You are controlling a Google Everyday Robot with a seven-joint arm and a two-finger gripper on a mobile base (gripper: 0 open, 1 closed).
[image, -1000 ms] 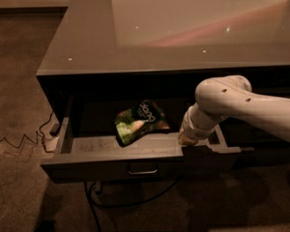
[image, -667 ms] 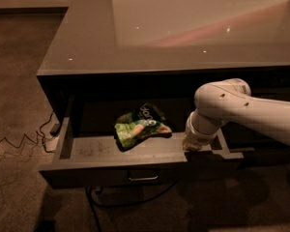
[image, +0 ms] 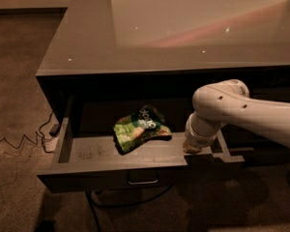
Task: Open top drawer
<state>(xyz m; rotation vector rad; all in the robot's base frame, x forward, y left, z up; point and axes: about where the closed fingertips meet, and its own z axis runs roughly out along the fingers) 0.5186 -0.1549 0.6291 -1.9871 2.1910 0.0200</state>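
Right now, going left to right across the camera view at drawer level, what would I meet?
Floor cable → left wall of the open top drawer → green snack bag lying in it → pincer, at the drawer's front edge on the right, at the white arm's end.

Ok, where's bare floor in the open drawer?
Bare floor lies at the left of the top drawer, between its left wall and the green snack bag. The right is crowded: the gripper sits there, near the front edge.

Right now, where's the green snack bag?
Camera view: the green snack bag lies mid-floor in the open top drawer, left of the gripper at the drawer's front edge.
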